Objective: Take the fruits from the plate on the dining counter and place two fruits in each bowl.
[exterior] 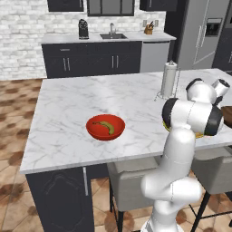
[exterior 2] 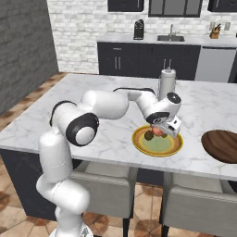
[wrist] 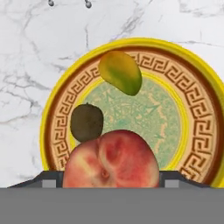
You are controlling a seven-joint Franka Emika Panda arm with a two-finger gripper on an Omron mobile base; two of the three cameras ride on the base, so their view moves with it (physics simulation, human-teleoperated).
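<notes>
The hand (exterior 2: 156,134) hangs low over the plate (exterior 2: 157,149), around a reddish fruit (exterior 2: 159,132).

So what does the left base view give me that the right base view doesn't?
Left base view alone: the red bowl with the banana lying in it. Right base view alone: the plate, the gripper low over it around the reddish round fruit, and most of the brown wooden bowl. Both share the dining counter, the paper towel holder, and the sink behind.
</notes>
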